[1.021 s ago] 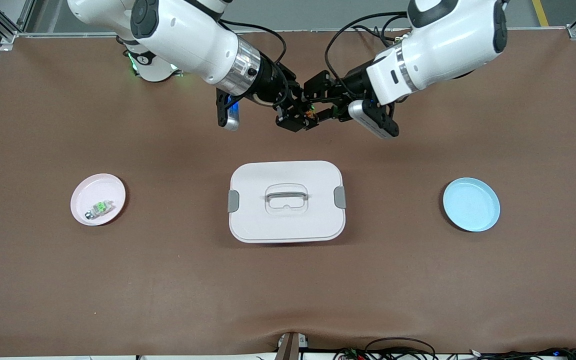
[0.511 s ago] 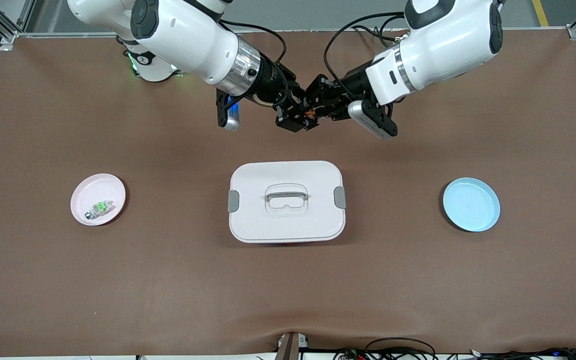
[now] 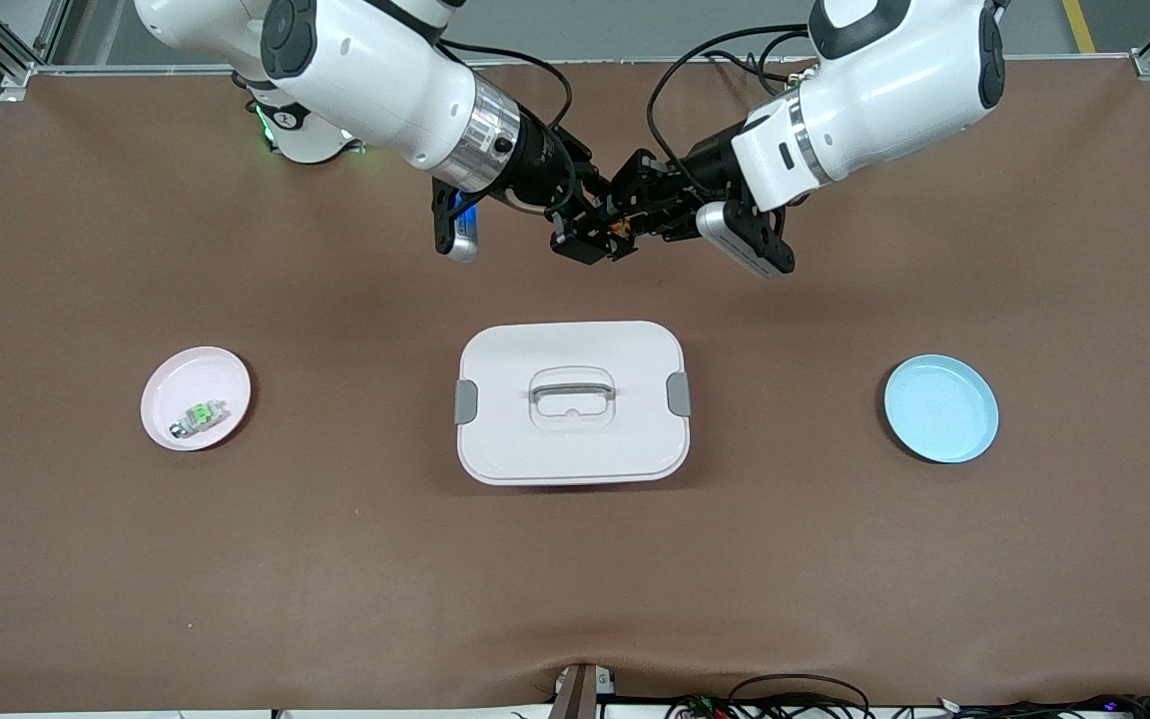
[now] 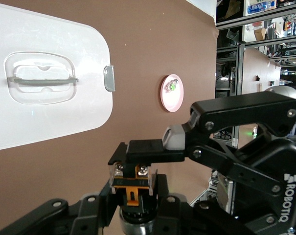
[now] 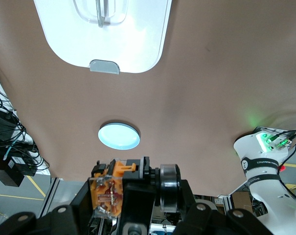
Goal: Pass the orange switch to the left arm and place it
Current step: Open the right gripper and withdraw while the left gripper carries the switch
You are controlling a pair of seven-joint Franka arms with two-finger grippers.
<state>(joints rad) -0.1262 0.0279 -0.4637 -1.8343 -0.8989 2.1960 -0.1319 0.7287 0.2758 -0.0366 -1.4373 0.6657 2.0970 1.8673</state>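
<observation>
Closing in since a second ago, the left gripper (image 3: 635, 213) has been drawing its fingers together on the orange switch (image 3: 620, 228), which is still held by the right gripper (image 3: 597, 232) alone; the arms themselves have barely shifted.

That switch hangs in the air between the two grippers, over bare table (image 3: 236, 559) farther from the front camera than the box (image 3: 572, 401), about midway between the table's ends. The right gripper is clamped on it, and the left one is still closing from the other side. In the left wrist view the orange body (image 4: 132, 188) sits gripped low in the frame, with the right gripper's black finger (image 4: 148, 151) over it.

Judging from this, the handover is just short of its shared-grip point. To do it well, the right gripper should let go only once the left one's hold is firm, opening fully and backing straight away so it does not drag the part askew. The left arm should then carry it toward the blue plate (image 3: 940, 407) at its own end, keeping high or skirting the box.

Both arms reach inward and down from their bases, wrists angled toward each other, meeting nose to nose. A pink plate (image 3: 196, 397) holds a green-and-clear switch (image 3: 200, 413).
</observation>
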